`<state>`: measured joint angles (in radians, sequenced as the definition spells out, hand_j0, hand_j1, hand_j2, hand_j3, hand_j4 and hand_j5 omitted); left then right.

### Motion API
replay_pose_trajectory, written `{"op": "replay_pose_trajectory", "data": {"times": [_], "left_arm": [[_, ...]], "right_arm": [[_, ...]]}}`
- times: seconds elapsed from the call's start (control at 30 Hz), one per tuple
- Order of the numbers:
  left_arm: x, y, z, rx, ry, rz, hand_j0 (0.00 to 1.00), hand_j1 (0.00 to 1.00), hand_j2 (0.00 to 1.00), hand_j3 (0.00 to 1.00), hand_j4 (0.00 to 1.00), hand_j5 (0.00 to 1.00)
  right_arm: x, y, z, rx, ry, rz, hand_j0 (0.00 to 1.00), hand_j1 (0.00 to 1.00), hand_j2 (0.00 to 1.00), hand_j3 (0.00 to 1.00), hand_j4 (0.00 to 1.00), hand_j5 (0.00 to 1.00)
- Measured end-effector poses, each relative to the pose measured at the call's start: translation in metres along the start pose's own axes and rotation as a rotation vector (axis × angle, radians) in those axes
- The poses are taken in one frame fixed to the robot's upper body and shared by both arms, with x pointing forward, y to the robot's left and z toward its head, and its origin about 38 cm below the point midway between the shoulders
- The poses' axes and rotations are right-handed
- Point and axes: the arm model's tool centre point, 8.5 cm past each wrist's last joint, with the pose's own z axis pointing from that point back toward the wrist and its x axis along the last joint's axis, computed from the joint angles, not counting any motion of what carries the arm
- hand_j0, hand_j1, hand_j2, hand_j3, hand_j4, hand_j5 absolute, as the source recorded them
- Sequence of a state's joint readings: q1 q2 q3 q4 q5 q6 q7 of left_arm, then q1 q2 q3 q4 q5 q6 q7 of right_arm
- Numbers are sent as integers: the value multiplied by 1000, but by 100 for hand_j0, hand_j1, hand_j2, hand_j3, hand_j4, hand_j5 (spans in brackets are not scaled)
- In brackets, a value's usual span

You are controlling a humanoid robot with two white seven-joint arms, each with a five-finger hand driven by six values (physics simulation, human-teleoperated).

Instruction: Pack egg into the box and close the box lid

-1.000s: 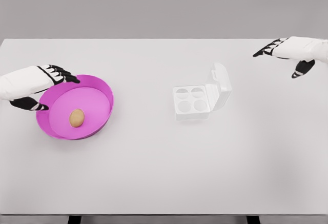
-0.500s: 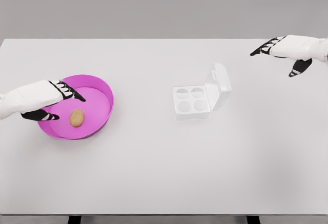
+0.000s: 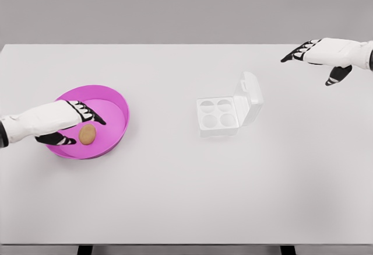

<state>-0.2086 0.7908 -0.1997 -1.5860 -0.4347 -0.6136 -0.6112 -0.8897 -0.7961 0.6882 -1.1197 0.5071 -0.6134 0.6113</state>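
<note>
Left hand reaches into the magenta bowl, fingers spread around but not closed on the brown egg lying inside. Centre: white egg box on the table, lid raised, four cups bare. Right hand hovers at the far right, fingers loosely extended, holding nothing.

Left white robot arm cut off by the frame edge at 9 o'clock; right white robot arm cut off at 3 o'clock. Part of the round magenta plastic bowl rim and floor at 9 o'clock covered by the left black-and-white five-finger hand. Contact between the fingers and the small brown egg too fine to tell. Two dark table legs cropped at 6 o'clock.
</note>
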Motion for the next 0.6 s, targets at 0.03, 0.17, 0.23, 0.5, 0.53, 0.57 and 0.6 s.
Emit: {"op": "replay_pose_trajectory", "data": {"times": [0.03,0.17,0.23,0.5,0.53,0.57,0.6], "left_arm": [[0,-1,-1,0,-1,1,81,81,81,81,81,81],[1,-3,-4,1,-1,6,81,81,81,81,81,81],[0,-6,-7,-4,4,7,80,80,80,80,80,80],[-3,-14,-11,-11,14,24,80,80,80,80,80,80],[-3,-14,-12,-11,14,25,80,80,80,80,80,80],[-3,-15,-12,-11,15,27,80,80,80,80,80,80],[-3,-16,-12,-13,17,27,80,80,80,80,80,80]], "right_arm": [[0,0,0,0,-1,0,100,100,100,100,100,100],[0,-3,1,-6,1,4,100,100,100,100,100,100],[0,-3,1,-6,1,5,100,100,100,100,100,100],[-1,-3,2,-4,4,5,100,100,100,100,100,100],[-1,-3,2,-4,5,5,100,100,100,100,100,100],[-2,-4,3,-5,5,6,100,100,100,100,100,100],[-1,-4,2,-5,5,6,100,100,100,100,100,100]]}}
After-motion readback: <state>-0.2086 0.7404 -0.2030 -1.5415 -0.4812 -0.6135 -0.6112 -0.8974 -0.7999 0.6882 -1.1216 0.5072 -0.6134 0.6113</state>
